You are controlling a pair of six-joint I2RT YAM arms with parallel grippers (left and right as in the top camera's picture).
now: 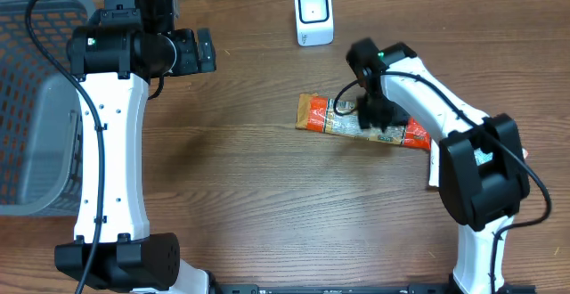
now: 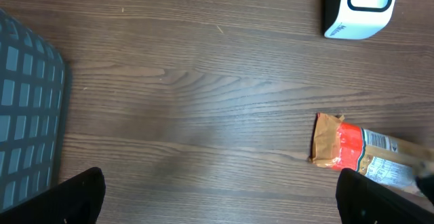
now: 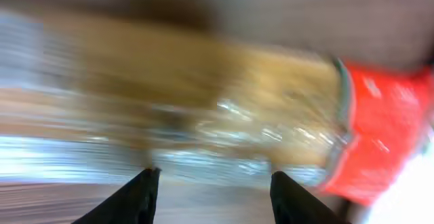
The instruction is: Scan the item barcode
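The item is a long snack packet [image 1: 322,114], tan with a red end, lying flat on the wooden table right of centre. It also shows in the left wrist view, where the packet [image 2: 346,149] sits at the right edge. My right gripper [image 1: 374,116] hangs over the packet's middle. In the blurred right wrist view its jaws [image 3: 213,176] stand apart, tips at the near edge of the packet [image 3: 258,108], with table showing between them. The white scanner [image 1: 313,15] stands upright at the back. My left gripper [image 1: 207,51] is wide open above bare table, far left of the packet.
A grey mesh basket [image 1: 36,107] fills the left side of the table and shows in the left wrist view as a basket [image 2: 27,115] at the frame's left. The scanner [image 2: 359,3] stands behind the packet.
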